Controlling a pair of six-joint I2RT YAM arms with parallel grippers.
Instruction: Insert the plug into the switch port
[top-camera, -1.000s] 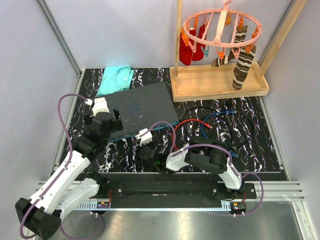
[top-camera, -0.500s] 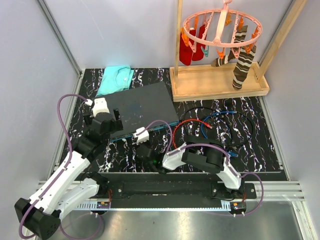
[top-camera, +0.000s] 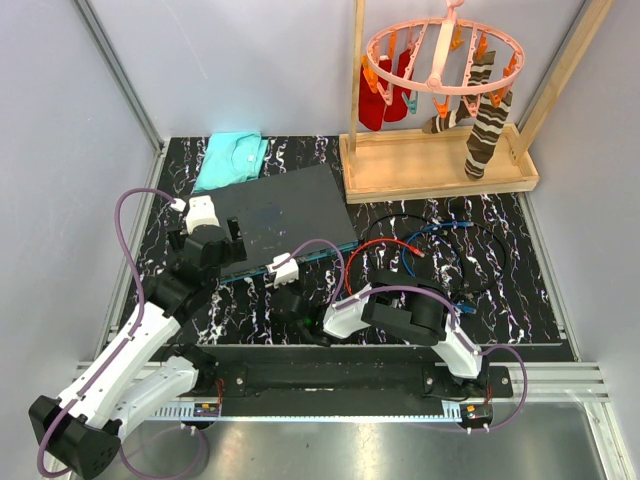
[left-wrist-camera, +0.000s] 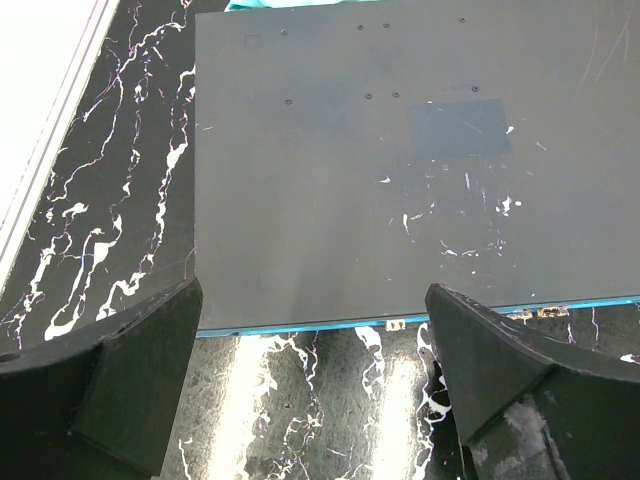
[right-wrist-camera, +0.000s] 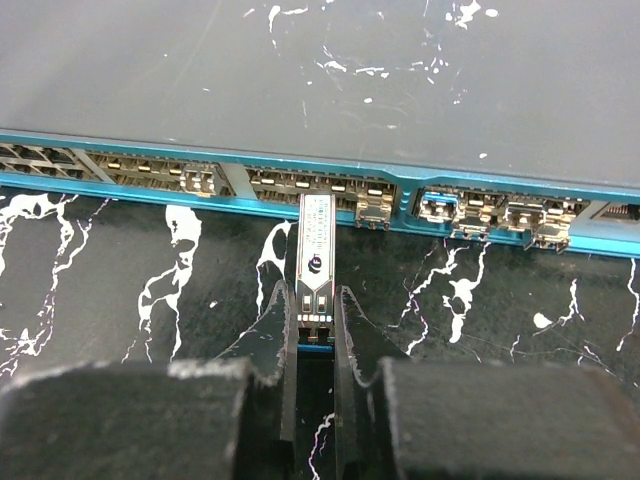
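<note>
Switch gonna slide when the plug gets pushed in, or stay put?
Likely stays: the switch is a broad flat box lying flush on the table, so it looks heavy and shouldn't tip. The table looks glossy, so a shove from the plug might skate it. The left gripper is open, not clamping it.

Grey switch (left-wrist-camera: 350, 170) beyond wide-parted jaws

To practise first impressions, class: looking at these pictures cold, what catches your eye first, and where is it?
The pink round peg hanger with striped and red socks stands out in its wooden frame at the far right. Centre-left lies the large flat dark grey switch, and the right gripper pinches a slim silvery plug with its tip at the switch's teal-blue socket edge.
</note>
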